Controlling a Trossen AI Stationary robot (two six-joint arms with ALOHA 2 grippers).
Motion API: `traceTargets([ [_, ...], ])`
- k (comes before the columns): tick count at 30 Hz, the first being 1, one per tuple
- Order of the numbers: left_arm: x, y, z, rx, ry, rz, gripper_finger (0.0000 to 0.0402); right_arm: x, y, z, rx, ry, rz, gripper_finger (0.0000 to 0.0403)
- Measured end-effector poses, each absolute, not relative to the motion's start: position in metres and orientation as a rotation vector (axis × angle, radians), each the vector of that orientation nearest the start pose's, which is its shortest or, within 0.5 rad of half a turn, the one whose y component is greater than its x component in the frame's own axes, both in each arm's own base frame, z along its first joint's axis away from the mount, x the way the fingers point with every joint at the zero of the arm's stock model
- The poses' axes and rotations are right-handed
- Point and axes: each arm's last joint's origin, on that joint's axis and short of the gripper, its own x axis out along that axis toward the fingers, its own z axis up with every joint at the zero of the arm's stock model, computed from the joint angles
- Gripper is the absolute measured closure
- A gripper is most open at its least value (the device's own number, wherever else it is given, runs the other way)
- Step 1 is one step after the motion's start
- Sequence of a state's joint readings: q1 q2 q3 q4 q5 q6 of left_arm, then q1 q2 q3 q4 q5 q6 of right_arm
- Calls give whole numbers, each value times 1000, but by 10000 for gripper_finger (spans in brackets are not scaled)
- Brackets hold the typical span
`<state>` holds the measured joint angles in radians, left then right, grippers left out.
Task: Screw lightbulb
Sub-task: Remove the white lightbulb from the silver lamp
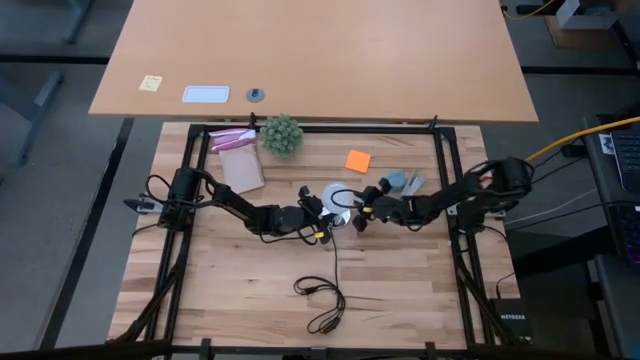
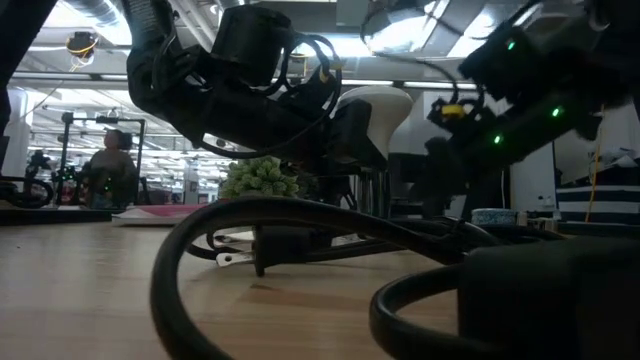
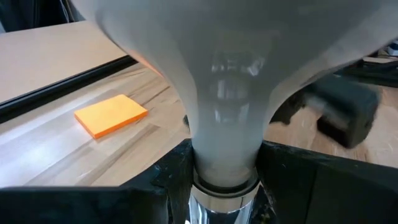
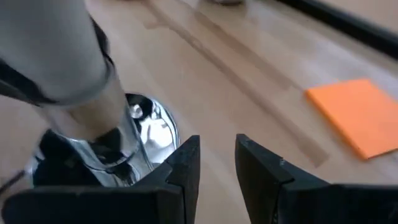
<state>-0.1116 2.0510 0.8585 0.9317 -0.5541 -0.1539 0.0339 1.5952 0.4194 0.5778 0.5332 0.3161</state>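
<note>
While both arms meet at the middle of your desk (image 1: pixel 220 290), the left hand (image 1: pixel 322 212) is clamped on the bulb (image 3: pixel 227 93) at its neck, just above the metal screw end, with a finger (image 3: pixel 158 180) on either side. The bulb sits over the socket disc (image 1: pixel 337 196), its screw end down at the chrome base (image 4: pixel 146 124); whether the thread is seated, you cannot tell. Your right hand (image 4: pixel 216 168) stands just beside that base with a narrow gap between its fingers and nothing in them. An orange pad (image 1: pixel 358 160) lies near, the green plant (image 1: pixel 281 133) farther back, and a black cord (image 1: pixel 325 295) trails forward.
</note>
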Motion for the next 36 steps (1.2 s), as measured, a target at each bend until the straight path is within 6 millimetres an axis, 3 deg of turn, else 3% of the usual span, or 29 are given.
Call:
traceTargets([
  [7,377,-27,108,-63,218,457,249,254,-22,91,326,538,-598,301],
  [13,377,-27,107,-63,219,457,249,258,-24,91,434,534,-586,301],
  [21,376,-26,107,-47,223,458,249,268,-18,95,463,568,-504,302],
  [36,376,-26,107,-27,228,467,249,265,9,91,504,619,-496,302],
])
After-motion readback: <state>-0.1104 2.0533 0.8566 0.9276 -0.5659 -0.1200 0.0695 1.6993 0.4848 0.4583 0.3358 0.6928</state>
